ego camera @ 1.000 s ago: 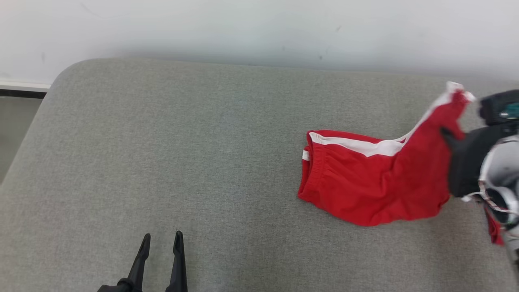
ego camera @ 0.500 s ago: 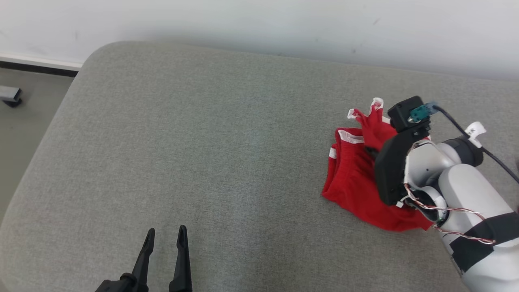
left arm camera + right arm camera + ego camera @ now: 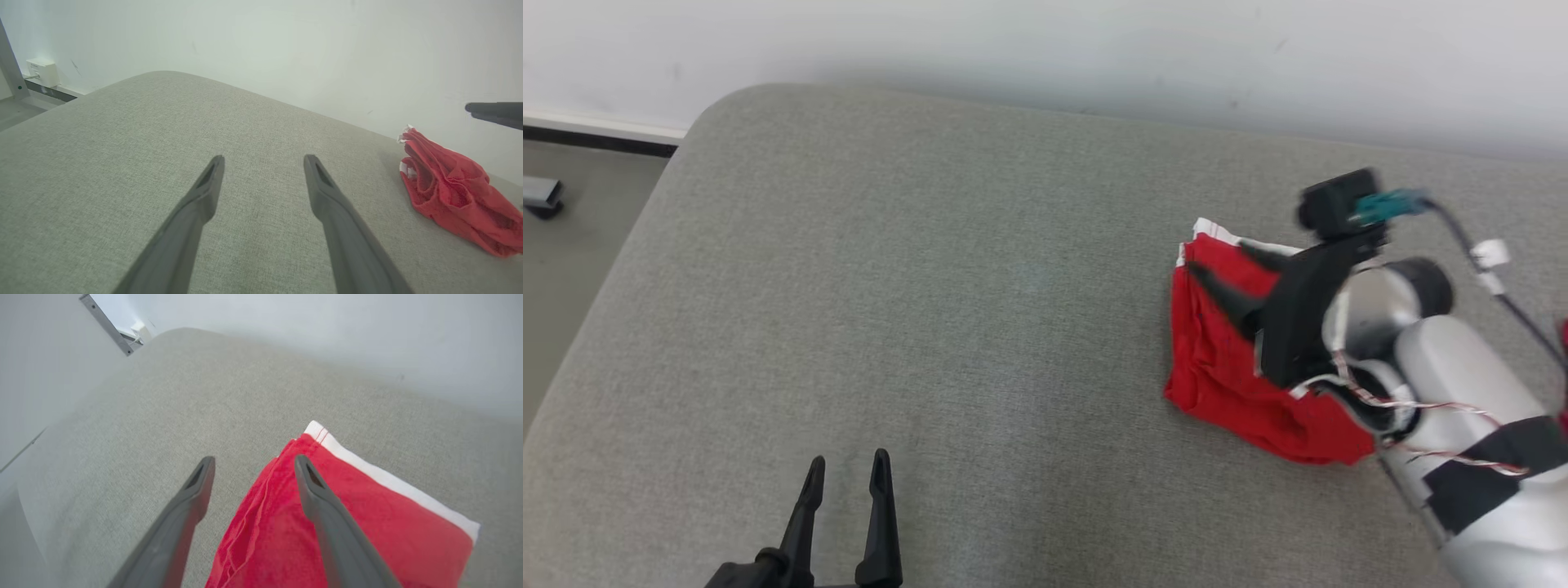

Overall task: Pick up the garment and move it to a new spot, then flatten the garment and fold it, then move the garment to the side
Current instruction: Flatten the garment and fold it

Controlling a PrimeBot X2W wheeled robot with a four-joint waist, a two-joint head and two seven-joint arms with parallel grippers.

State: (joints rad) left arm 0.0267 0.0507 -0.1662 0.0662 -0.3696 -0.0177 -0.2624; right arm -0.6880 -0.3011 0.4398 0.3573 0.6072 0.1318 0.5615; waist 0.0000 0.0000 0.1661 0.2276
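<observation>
The garment is a pair of red shorts with a white stripe, lying bunched and folded over on the right part of the grey cushion. My right gripper hovers just above its left edge, open, with nothing between the fingers. In the right wrist view the gripper spreads over the garment, whose white-trimmed corner lies flat. My left gripper stands open near the front edge, far to the left of the garment. The left wrist view shows it with nothing between its fingers.
A white wall runs along the cushion's far edge. Beyond the cushion's rounded left corner is grey floor with a small dark object. Bare cushion stretches from the garment leftward. A tip of the right gripper's finger pokes in above the garment.
The right gripper carried the lifted end of the garment leftward over the rest, then opened and let it drop. The head camera shifted early on. The left gripper stayed open.
</observation>
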